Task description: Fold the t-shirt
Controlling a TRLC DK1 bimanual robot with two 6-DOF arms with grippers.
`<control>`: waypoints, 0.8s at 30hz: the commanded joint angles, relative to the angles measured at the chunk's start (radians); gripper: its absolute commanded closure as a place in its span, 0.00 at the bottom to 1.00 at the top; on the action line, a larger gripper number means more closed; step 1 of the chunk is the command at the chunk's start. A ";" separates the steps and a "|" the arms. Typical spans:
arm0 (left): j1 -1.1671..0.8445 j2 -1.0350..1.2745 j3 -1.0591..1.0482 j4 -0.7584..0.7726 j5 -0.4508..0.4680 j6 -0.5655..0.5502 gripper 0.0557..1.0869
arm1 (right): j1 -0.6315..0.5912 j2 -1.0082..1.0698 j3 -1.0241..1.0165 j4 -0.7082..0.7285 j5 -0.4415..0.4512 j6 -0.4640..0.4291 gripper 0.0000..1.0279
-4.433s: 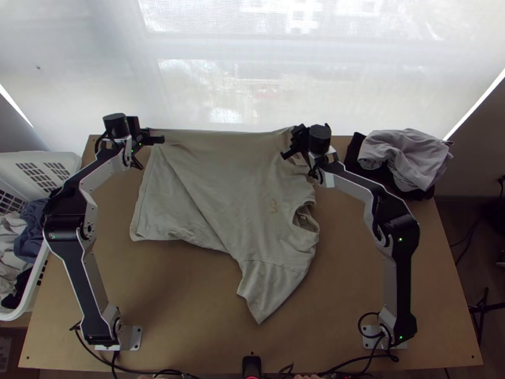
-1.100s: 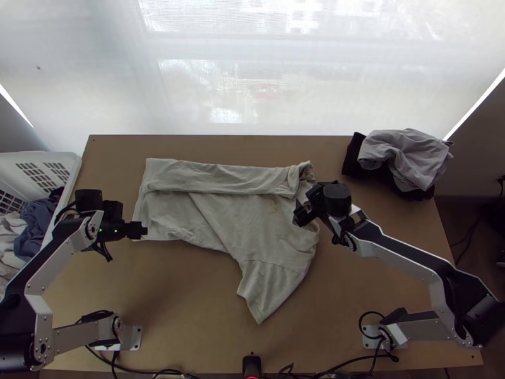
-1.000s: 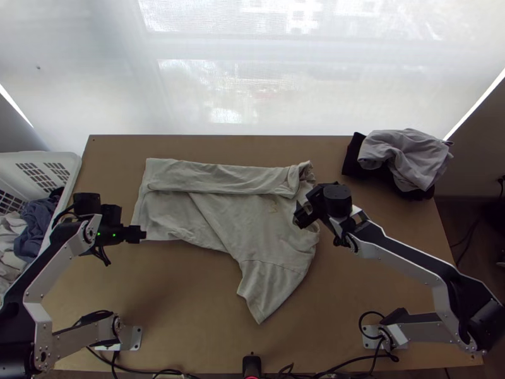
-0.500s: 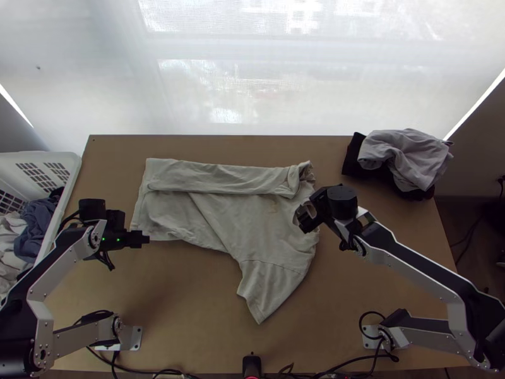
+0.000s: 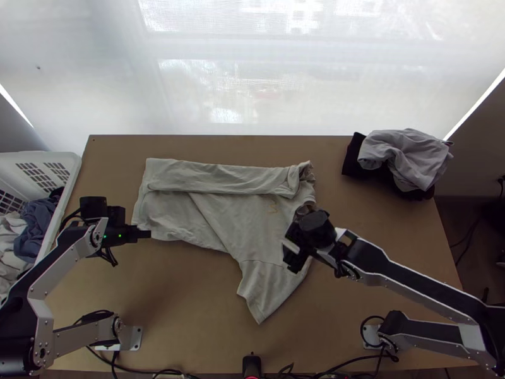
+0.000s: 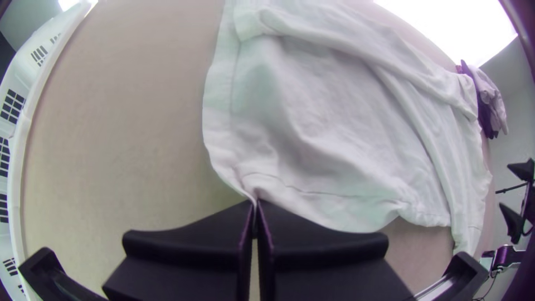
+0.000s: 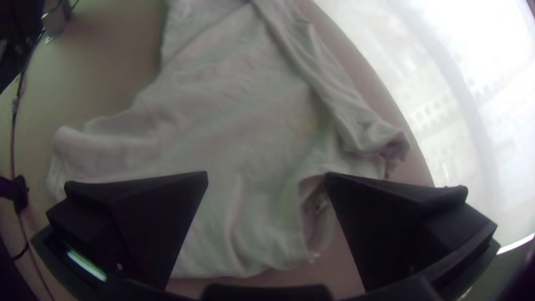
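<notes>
With the left end effector (image 6: 254, 210) pinching the t-shirt hem (image 6: 345, 214), centre your wide-open, empty right end effector (image 7: 266, 177) over the lower-centre sleeve (image 5: 268, 290).

No txt, labels, brands, nos. or signs I can read, AFAICT.

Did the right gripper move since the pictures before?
Yes. In the top view, the right gripper has come down the picture, closer to the table's near edge than in any earlier picture.
</notes>
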 commanded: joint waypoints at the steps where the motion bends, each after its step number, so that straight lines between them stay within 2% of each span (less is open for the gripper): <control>1: -0.009 -0.038 0.000 0.006 0.003 -0.036 0.97 | 0.251 0.041 0.022 -0.088 -0.039 -0.005 0.05; 10: -0.028 -0.049 -0.005 0.029 0.005 -0.068 0.97 | 0.387 0.168 0.080 -0.093 -0.143 -0.007 0.07; 15: -0.028 -0.038 -0.003 0.041 0.005 -0.076 0.97 | 0.442 0.236 0.092 -0.153 -0.220 -0.007 0.07; 24: -0.037 -0.026 -0.022 0.060 0.005 -0.087 0.97 | 0.445 0.349 0.137 -0.154 -0.231 -0.005 0.09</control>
